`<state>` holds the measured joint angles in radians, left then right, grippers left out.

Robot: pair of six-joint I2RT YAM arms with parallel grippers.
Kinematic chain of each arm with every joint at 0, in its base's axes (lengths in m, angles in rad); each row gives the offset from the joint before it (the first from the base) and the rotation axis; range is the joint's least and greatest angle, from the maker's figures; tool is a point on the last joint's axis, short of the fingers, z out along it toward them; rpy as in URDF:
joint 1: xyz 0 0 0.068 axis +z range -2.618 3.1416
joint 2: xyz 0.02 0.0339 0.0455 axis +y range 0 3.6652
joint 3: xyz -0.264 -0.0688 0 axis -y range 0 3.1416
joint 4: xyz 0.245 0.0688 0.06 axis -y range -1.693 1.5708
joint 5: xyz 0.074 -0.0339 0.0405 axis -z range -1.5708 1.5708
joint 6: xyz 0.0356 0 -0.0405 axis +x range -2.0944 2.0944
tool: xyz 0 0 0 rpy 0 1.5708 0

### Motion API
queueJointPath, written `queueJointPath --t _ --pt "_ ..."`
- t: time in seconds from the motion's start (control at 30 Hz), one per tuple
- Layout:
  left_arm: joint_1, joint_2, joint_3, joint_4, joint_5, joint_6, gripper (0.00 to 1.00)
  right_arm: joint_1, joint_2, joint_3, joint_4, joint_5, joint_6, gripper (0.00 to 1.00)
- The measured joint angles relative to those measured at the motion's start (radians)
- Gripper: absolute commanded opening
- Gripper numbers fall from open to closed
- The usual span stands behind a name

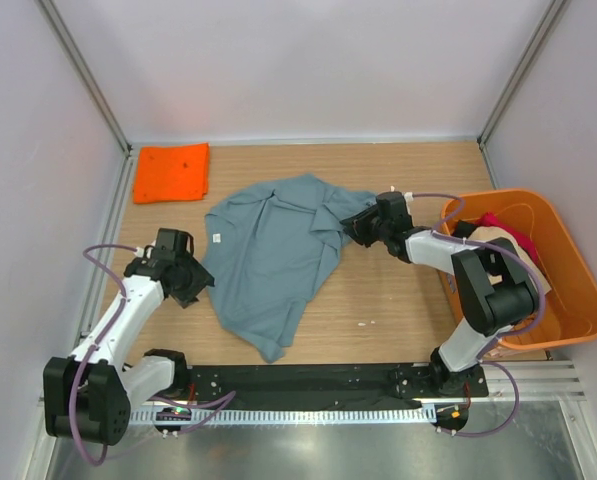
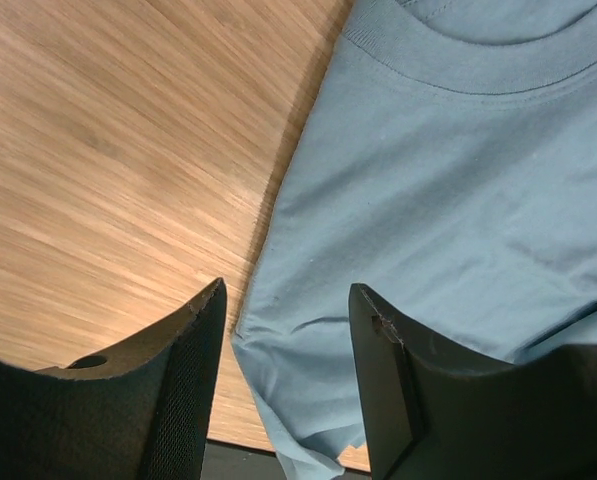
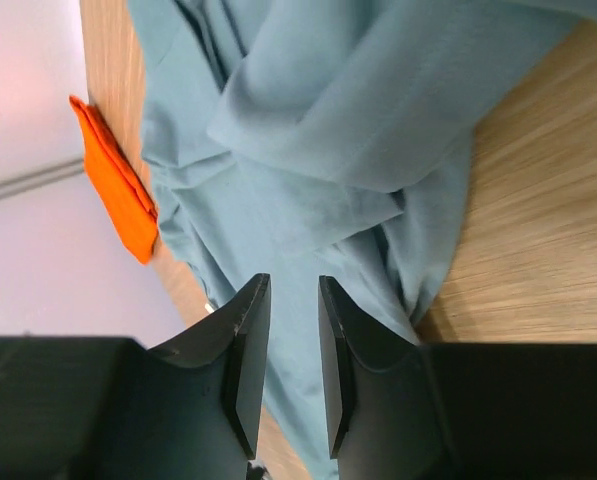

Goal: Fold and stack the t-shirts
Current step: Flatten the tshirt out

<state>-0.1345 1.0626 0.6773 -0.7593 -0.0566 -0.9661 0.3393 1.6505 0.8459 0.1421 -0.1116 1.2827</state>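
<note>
— Wood-grain table (image 1: 398, 300) fills my top view, with pale lilac walls (image 1: 298, 70) on three sides and metal corner posts (image 1: 83, 75) running up at the back. Along the near edge lies a black rail (image 1: 308, 380) where both arms are bolted.

— Where are the shirts?

— I see the grey-blue t-shirt (image 1: 273, 250) spread loosely in the middle of the table, rumpled along its right side, with a sleeve pointing toward the rail. A folded orange t-shirt (image 1: 173, 172) lies flat in the far left corner, well apart from it. On the right, an orange tub (image 1: 568, 270) sits at the table's edge with a red shirt (image 1: 508, 232) and a beige shirt (image 1: 488, 245) bunched inside.

— And your left gripper (image 2: 288, 300)?

— It hangs over the shirt's left edge with its jaws half open and nothing between them. My left wrist camera shows bare wood on one side, cloth on the other, and the collar (image 2: 478, 70) further off.

— The right one?

— My right gripper (image 3: 290, 290) is at the rumpled right side of the same shirt. Its jaws stand with only a narrow slit between them; I cannot tell whether they pinch a fold.
</note>
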Motion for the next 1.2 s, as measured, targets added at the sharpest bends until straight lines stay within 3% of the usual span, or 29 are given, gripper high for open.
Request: queueJointPath --t 0.43,1.2 --pt "-0.002 0.012 0.023 -0.030 -0.001 0.017 0.55 0.045 0.071 -0.036 0.121 0.159 0.280 0.33" --pt "-0.006 0.158 0.095 -0.015 0.002 0.066 0.55 0.067 0.081 -0.085 0.099 0.233 0.321 0.36"
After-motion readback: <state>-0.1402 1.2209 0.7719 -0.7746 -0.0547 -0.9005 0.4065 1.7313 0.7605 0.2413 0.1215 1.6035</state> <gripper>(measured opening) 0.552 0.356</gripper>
